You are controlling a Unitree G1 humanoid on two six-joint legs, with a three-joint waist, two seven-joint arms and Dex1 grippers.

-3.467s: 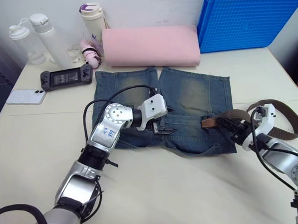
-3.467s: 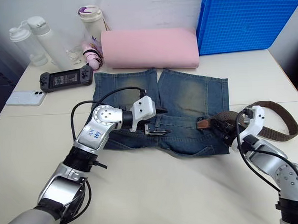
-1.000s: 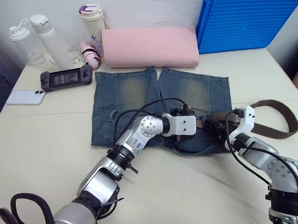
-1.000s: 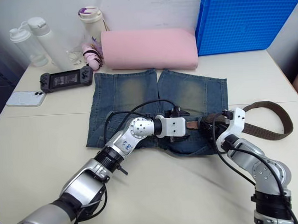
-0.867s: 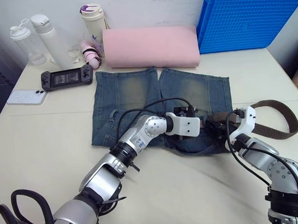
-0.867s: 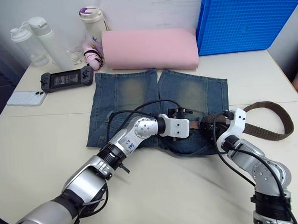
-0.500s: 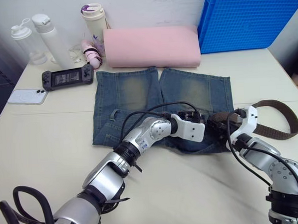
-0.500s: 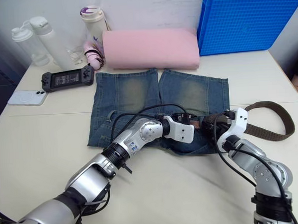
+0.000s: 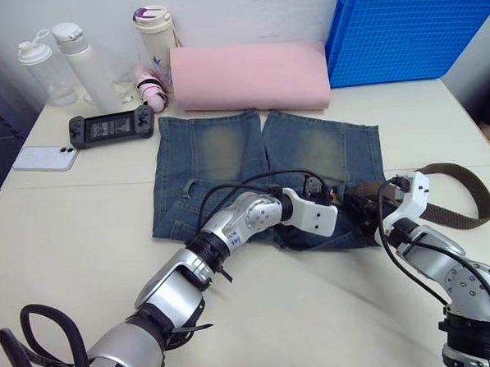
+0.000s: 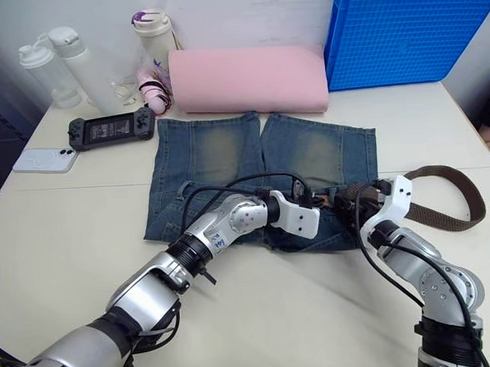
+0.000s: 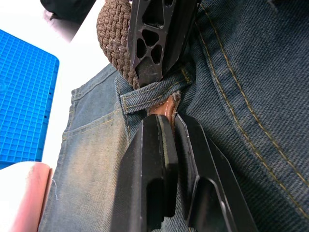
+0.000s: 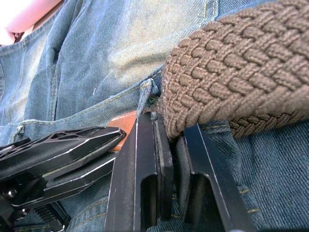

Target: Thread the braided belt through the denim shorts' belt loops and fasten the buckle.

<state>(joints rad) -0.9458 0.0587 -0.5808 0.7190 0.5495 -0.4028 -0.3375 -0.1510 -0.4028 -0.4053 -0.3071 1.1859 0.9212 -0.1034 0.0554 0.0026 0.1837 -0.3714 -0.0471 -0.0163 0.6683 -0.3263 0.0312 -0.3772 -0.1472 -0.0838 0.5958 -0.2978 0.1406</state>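
Brown braided belt [image 12: 231,82] clamped in R fingers [image 12: 166,145], L fingers [image 11: 166,145] together at shorts [image 9: 219,152] loop [image 11: 149,99].

The faded blue denim shorts [image 9: 265,178] lie mid-frame on the pale table [image 9: 59,242]. The brown braided belt [image 9: 455,193] trails right. The pink foam roll [image 9: 249,76] sits behind.

Lab-type test bench. Plain cream tabletop [image 9: 59,242] against a white wall [image 9: 244,11]; blue plastic crate [image 9: 410,31], clear drink bottles [image 9: 58,66], black handheld game console [image 9: 110,125].
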